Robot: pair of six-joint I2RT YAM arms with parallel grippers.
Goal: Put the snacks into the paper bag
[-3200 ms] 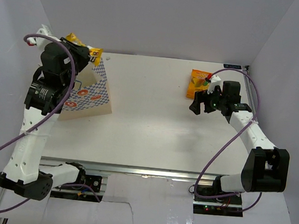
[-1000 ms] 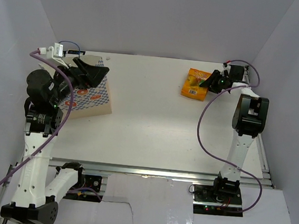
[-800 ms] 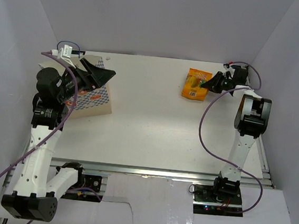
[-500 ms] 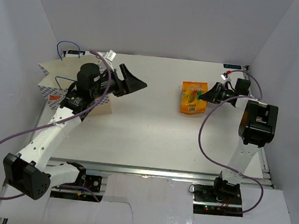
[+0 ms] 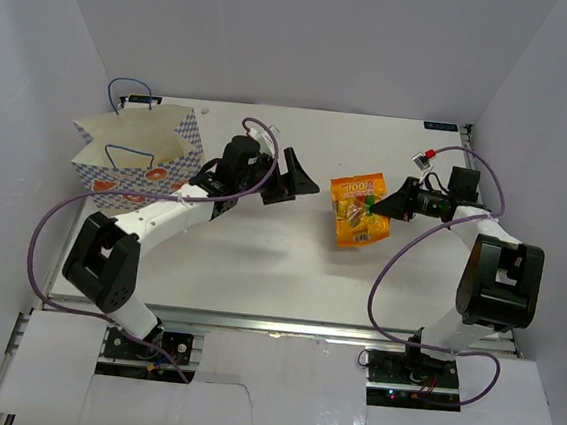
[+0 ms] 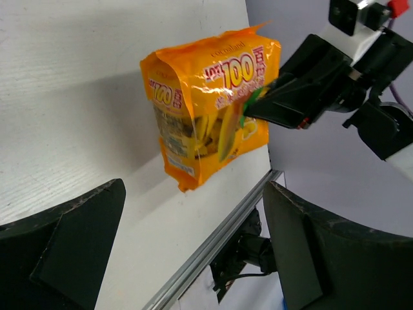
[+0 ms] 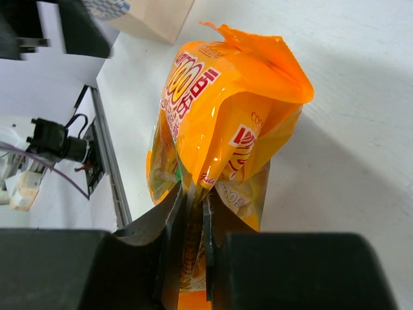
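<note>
A white counter (image 5: 259, 260) takes up the middle of the scene. Pale walls (image 5: 301, 33) rise from its far, left and right edges. A metal rail (image 5: 283, 325) runs along its near edge, with a glossy white sheet (image 5: 276, 398) on the rail's near side.

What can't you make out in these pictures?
- Top view: the floor of the paper bag is hidden by its own walls, so I cannot tell what is inside.
- Right wrist view: the bag is cut off by the top edge.
- Left wrist view: the fingers of the left gripper run off the bottom edge.
- All views: the small print on the orange pouch is too small to read, and the right gripper covers part of it.
</note>
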